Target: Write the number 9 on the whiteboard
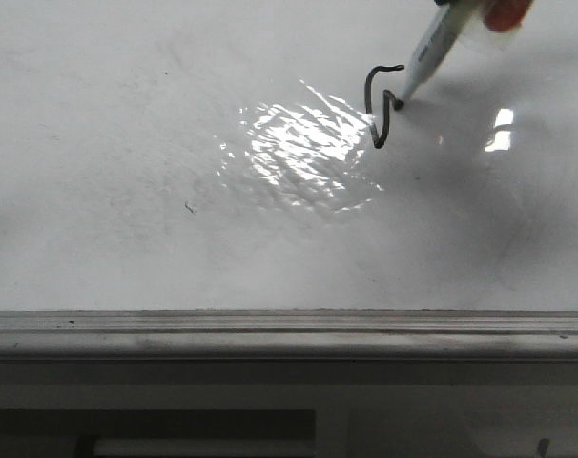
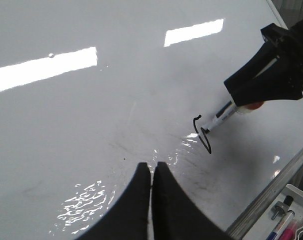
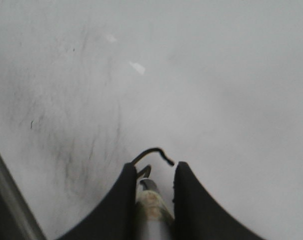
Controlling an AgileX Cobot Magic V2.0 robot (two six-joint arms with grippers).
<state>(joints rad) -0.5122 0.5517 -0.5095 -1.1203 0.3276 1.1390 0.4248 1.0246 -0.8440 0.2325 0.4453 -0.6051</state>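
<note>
The whiteboard (image 1: 127, 219) is glossy white with strong glare. A thin dark marker line, the number 9 (image 1: 369, 95), has a small hook on top, a stroke down and a short stroke back up. It also shows in the left wrist view (image 2: 206, 143) and the right wrist view (image 3: 151, 151). My right gripper (image 3: 154, 172) is shut on a white marker (image 1: 432, 50), tilted, with its tip touching the board at the line's end. In the left wrist view the right gripper (image 2: 241, 95) is black and holds the marker (image 2: 224, 114). My left gripper (image 2: 151, 170) is shut, empty, above bare board.
A grey metal rail (image 1: 270, 329) edges the board's near side and also shows in the left wrist view (image 2: 271, 190). A tray with spare markers (image 2: 286, 222) lies beyond that rail. A tiny dark scratch (image 1: 189, 207) marks the board left of the glare.
</note>
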